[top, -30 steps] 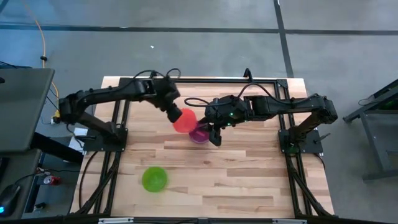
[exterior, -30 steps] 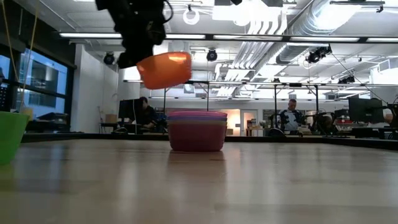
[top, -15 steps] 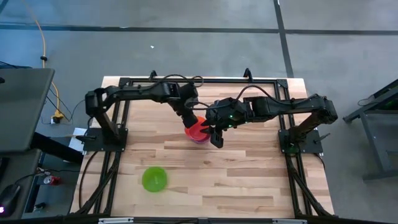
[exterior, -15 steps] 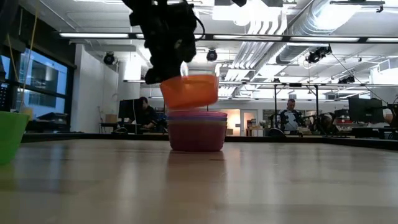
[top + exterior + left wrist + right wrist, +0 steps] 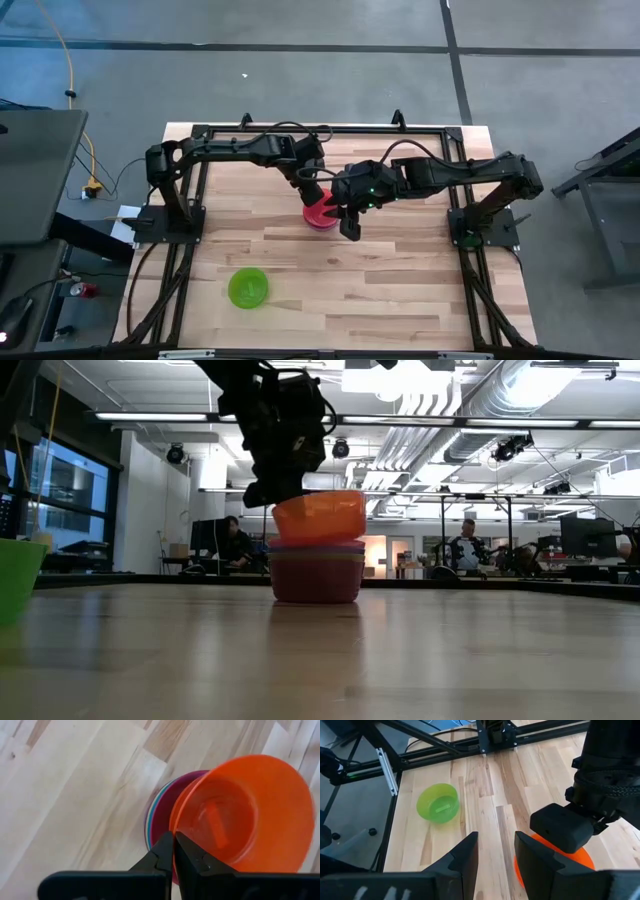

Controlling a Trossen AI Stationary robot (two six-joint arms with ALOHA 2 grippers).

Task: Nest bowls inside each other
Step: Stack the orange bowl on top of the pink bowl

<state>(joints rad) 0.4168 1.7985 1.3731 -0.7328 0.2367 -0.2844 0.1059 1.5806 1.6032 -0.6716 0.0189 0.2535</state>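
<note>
Orange bowl (image 5: 319, 517) sits atop the nested stack (image 5: 317, 572), mid-table.
Left gripper (image 5: 173, 851) pinches its rim; right gripper (image 5: 495, 851) hovers beside, fingers parted; green bowl (image 5: 248, 287) sits well apart.

I see bright, even overhead light on table (image 5: 400, 290); soft shadows only; ceiling strip lights (image 5: 420, 422) glare in low view; near tabletop blurred there; orange bowl (image 5: 245, 815) glows translucent, sharp.

Left gripper (image 5: 173, 851) pinched closed at table centre, right gripper (image 5: 495, 852) spread beside it
</note>
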